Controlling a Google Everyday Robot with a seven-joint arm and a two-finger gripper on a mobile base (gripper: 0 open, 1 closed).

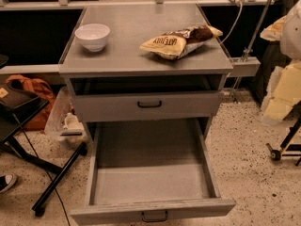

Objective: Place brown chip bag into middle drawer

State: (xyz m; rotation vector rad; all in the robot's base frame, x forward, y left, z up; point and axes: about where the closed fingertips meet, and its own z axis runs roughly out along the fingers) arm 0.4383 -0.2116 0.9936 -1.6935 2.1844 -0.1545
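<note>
The brown chip bag lies on its side on the grey cabinet top, right of centre, its dark brown end pointing to the back right. The middle drawer is pulled wide open below, its flat tray bare, with a small dark handle on its front. My gripper is partly in view. A blurred white and pale yellow shape at the right edge is all that shows of it.
A white bowl stands on the cabinet top at the left. Above the open drawer is a shut drawer front with a black handle. A black stand and an orange bag are on the left, my yellow gripper fingers on the right.
</note>
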